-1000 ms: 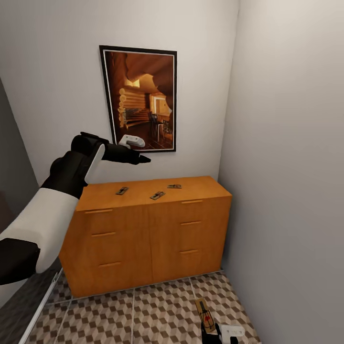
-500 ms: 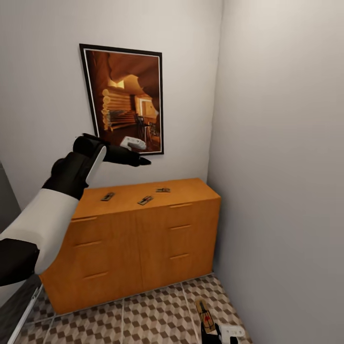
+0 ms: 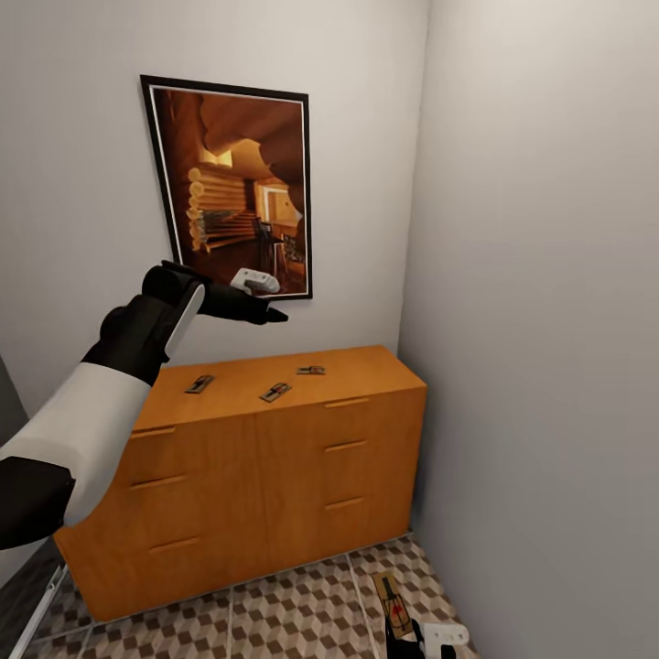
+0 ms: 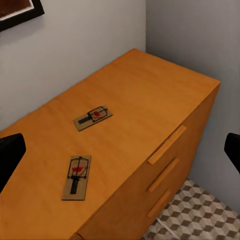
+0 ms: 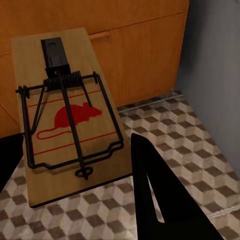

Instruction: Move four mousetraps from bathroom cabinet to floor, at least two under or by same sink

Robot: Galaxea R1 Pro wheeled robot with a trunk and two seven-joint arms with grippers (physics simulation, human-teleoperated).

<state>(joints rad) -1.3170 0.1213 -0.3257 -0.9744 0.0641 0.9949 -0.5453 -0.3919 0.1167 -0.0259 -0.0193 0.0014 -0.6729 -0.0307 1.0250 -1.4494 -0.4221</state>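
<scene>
The orange-brown cabinet (image 3: 275, 467) stands against the back wall in the corner. Three mousetraps lie on its top (image 3: 199, 383) (image 3: 275, 392) (image 3: 310, 371). My left gripper (image 3: 268, 316) hovers open above the cabinet top, well clear of them. The left wrist view looks down on two of these mousetraps (image 4: 93, 117) (image 4: 77, 177), with the left gripper (image 4: 120, 155) spread wide. At the head view's bottom edge, my right gripper (image 3: 416, 641) is shut on a fourth mousetrap (image 3: 395, 604), held over the bathroom floor (image 3: 293, 613). In the right wrist view this mousetrap (image 5: 65, 115) sits between the dark fingers (image 5: 160, 200).
A framed picture (image 3: 229, 188) hangs on the wall above the cabinet. A grey side wall (image 3: 540, 320) closes the corner right beside the cabinet. A strip of patterned tiles lies in front of the drawer fronts (image 5: 190, 130).
The whole head view has shifted, so the cabinet and picture now sit further left in it: the camera moved. Both arms keep their poses, and the right gripper still holds its mousetrap.
</scene>
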